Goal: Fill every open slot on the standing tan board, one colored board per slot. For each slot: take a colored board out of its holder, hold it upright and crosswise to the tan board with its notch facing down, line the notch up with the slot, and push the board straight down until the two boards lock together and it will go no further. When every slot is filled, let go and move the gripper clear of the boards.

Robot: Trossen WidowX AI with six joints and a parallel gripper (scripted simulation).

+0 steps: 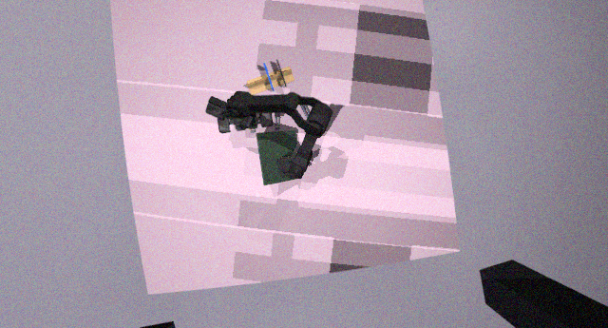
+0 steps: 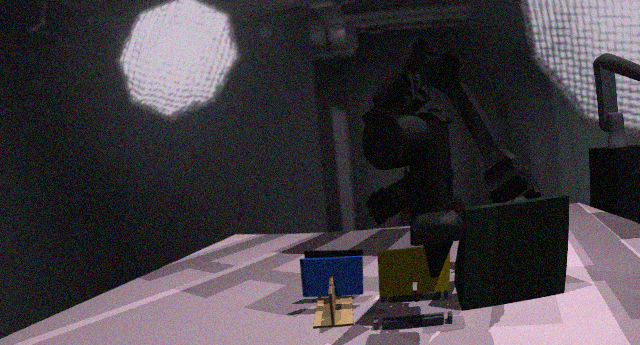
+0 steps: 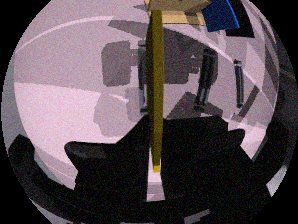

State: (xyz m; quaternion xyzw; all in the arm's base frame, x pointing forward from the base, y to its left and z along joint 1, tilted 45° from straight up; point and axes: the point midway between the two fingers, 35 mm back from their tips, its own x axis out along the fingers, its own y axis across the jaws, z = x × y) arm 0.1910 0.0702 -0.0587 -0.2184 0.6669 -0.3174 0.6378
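Clamped shut by the black parallel-jaw gripper point(image 1: 249, 122) point(image 2: 436, 271) point(image 3: 156, 122): a thin yellow rectangular board point(image 2: 402, 274) point(image 3: 157, 75), held upright and slightly tilted in the exterior view, small notch at the lower edge. Raised above the nearest slim dark holder point(image 2: 412, 321) point(image 3: 140, 75), beside the standing tan board point(image 1: 256, 86) point(image 2: 332, 301) point(image 3: 185, 19) and apart from it in the exterior view. Seated crosswise on that tan board: a blue rectangular board point(image 1: 269, 76) point(image 2: 325, 276) point(image 3: 220, 15), with a black rectangular board point(image 1: 281, 73) point(image 2: 333, 253) point(image 3: 243, 24) just behind. To the right in the wrist view, two more slim dark holders, without boards. Near the gripper, a large dark green block point(image 1: 272, 154) point(image 2: 515, 255).
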